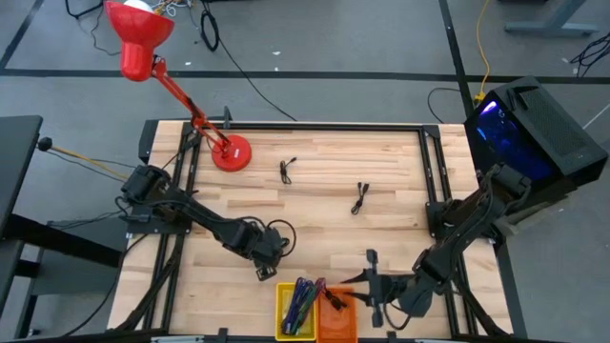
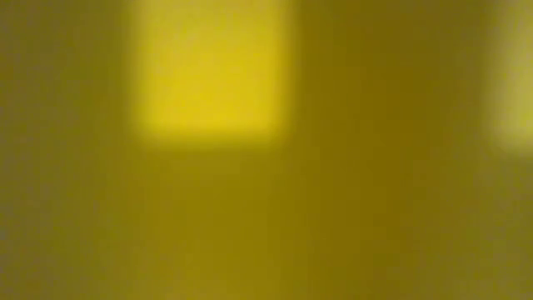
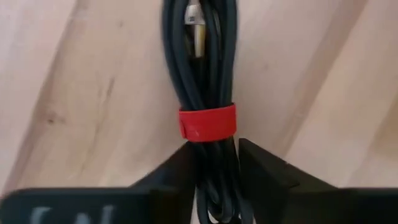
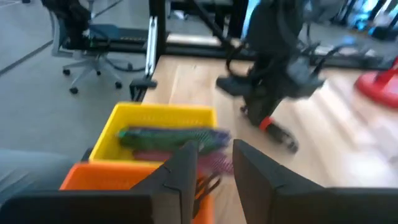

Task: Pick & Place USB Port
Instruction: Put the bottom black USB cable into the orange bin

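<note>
The left gripper [image 3: 214, 171] clamps a coiled black cable [image 3: 202, 74] — red-banded — low over the table [image 1: 381, 171], just beyond the yellow bin [image 1: 296, 310]; the right gripper [image 4: 214, 163] hovers over the orange bin [image 1: 335, 319] — fingers narrowly apart, holding nothing.

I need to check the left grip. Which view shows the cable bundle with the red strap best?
The left wrist view: the bundle fills it, its red strap just above the left gripper, fingers closed on it. The right wrist view shows it far off and blurred; the high view hides it; the low view shows nothing.
</note>
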